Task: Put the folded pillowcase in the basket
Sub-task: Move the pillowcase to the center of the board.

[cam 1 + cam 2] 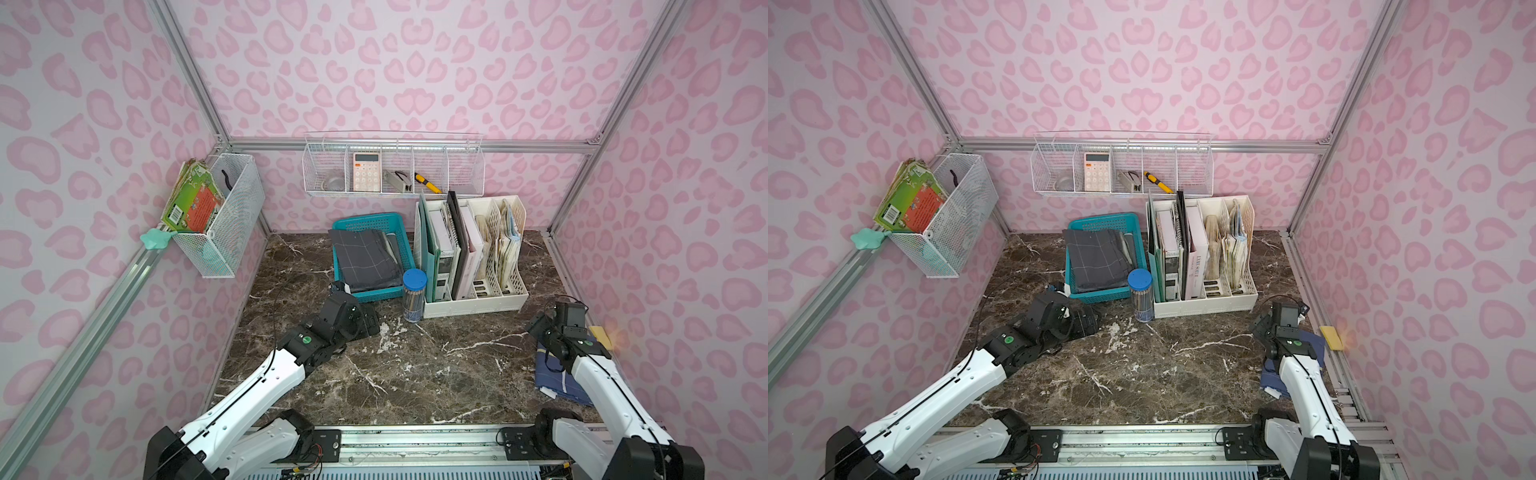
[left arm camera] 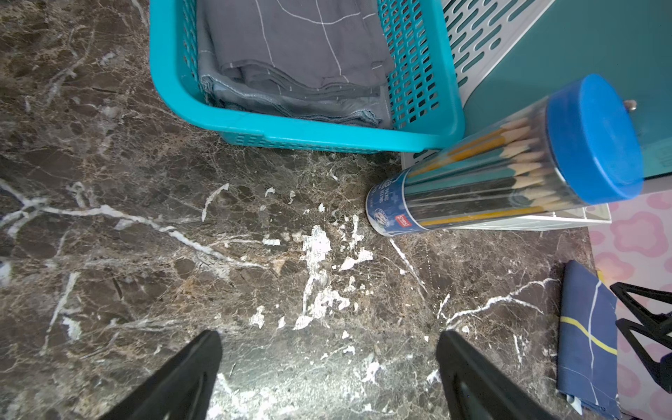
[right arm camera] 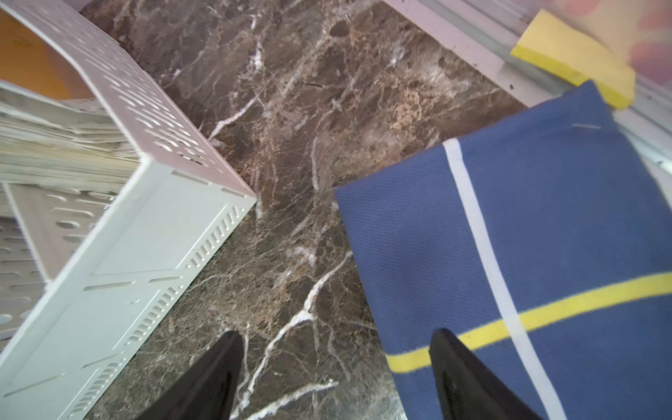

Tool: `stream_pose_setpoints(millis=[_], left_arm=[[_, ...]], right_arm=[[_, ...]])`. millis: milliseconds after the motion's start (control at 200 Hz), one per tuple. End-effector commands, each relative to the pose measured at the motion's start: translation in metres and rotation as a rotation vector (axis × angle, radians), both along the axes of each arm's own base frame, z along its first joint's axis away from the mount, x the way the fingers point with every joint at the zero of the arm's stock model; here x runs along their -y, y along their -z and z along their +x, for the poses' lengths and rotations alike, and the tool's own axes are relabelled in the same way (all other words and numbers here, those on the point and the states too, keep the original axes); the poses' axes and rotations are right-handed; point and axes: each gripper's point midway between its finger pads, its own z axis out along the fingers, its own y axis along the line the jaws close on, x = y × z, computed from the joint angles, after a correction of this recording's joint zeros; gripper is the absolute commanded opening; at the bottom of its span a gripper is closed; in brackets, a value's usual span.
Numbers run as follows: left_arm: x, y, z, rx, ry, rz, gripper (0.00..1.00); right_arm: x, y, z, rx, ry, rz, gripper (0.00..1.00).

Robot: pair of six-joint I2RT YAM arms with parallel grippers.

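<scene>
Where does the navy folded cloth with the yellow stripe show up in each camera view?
Top view: navy folded cloth on the table's near right side, partly under the right arm.
Top view: same spot, the arm across it.
Left wrist: a strip of it, on the table at the lower right.
Right wrist: large and close, beside the yellow sponge.
Shared landmark: the cream file rack.
</scene>
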Motion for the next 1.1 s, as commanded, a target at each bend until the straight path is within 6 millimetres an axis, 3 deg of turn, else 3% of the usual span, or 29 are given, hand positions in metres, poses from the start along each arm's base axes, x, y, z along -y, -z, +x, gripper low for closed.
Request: stream_pose_setpoints(millis=[0,165,415,530,845,995,1095], left_arm=[[0.001,-0.001,0.004,0.014,-0.009,-0.006,0.98],[-0.001,0.001,0.003,0.012,-0.019,-0.005,0.98],[-0.004,0.0,0.004,0.018,-0.032,0.005,0.98],[-0.005,-0.001,0.004,0.019,-0.037,0.01,0.98],[-0.011,-0.005,0.007,0.033,-0.06,0.039,0.98],[-0.009,-0.002,0.008,0.021,-0.053,0.04,0.98],[-0.004,0.003,0.008,-0.001,-0.038,0.03,0.98]], right_arm=[[-0.003,0.013,0.009,0.023,-0.005,0.073,0.84],[0.002,0.04,0.001,-0.049,0.038,0.116,0.84],[-0.01,0.069,-0.011,-0.136,0.02,0.185,0.84],[-0.021,0.074,-0.016,-0.153,0.0,0.181,0.84],[-0.105,0.066,-0.038,-0.178,-0.161,0.215,0.84],[-0.161,0.045,-0.038,-0.09,-0.323,0.281,0.85],[-0.169,0.029,-0.031,-0.086,-0.381,0.218,0.87]])
